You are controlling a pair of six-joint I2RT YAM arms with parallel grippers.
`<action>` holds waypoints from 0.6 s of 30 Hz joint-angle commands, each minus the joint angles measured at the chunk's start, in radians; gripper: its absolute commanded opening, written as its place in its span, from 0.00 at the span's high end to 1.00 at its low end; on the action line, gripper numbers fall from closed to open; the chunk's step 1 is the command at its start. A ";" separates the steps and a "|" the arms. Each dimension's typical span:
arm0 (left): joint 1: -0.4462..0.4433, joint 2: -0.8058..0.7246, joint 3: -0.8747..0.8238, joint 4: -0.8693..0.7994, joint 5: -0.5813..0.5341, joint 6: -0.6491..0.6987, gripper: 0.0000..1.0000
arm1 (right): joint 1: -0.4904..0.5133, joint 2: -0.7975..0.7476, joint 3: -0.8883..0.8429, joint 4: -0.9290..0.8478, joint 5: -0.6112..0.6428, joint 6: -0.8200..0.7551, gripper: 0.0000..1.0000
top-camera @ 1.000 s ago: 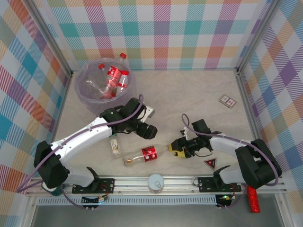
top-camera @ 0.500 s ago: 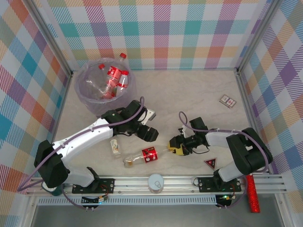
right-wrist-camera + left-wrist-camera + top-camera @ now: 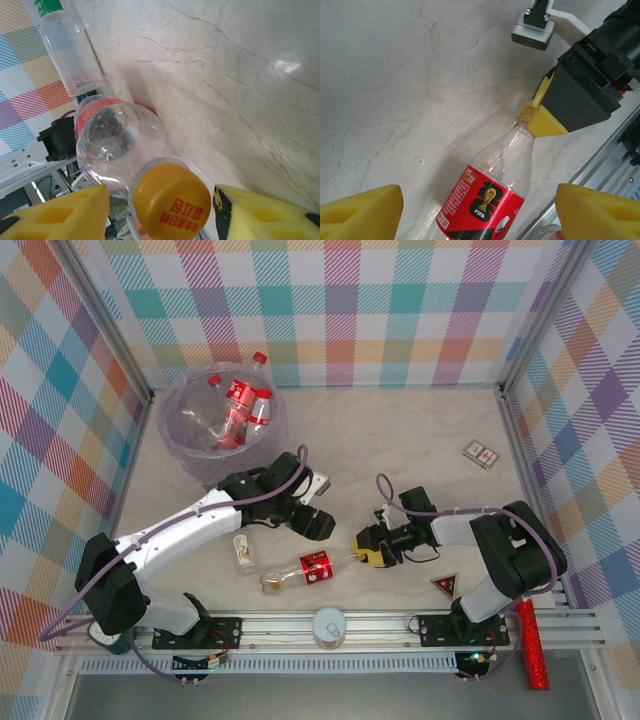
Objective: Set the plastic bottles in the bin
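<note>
Currently my right gripper [image 3: 366, 553] straddles the yellow cap [image 3: 171, 207] of the bottle [image 3: 300, 570] at 6 o'clock, jaws apart, unclamped; my left gripper [image 3: 316, 525] hangs spread wide above its label [image 3: 481, 206]. A cap-only grip (slick, round) could drop it short of the bin [image 3: 176, 446] at 11 o'clock.

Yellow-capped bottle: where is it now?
The bottle lies on the table front-centre in the top view, cap between the right gripper's fingers, a smaller bottle to its left.
</note>
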 commanded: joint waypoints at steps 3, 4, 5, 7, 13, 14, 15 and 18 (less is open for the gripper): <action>-0.011 0.014 0.032 0.008 0.008 0.009 0.21 | 0.027 0.041 0.010 0.118 0.030 -0.015 0.44; -0.013 0.016 0.034 0.009 0.008 0.010 0.21 | 0.027 0.042 0.008 0.119 0.029 -0.016 0.45; -0.013 0.018 0.036 0.010 0.007 0.010 0.21 | 0.029 0.044 0.009 0.118 0.029 -0.018 0.47; -0.012 0.025 0.041 0.009 0.009 0.012 0.21 | 0.029 0.050 0.010 0.124 0.031 -0.019 0.49; -0.012 0.026 0.047 0.005 0.006 0.017 0.21 | 0.029 0.063 0.020 0.124 0.043 -0.026 0.57; -0.012 0.028 0.050 0.002 0.004 0.021 0.21 | 0.028 0.059 0.023 0.116 0.044 -0.029 0.60; -0.014 0.031 0.054 0.001 0.004 0.022 0.21 | 0.027 0.054 0.027 0.104 0.046 -0.037 0.63; -0.013 0.038 0.067 0.002 0.005 0.030 0.21 | 0.025 0.025 0.045 0.047 0.055 -0.061 0.66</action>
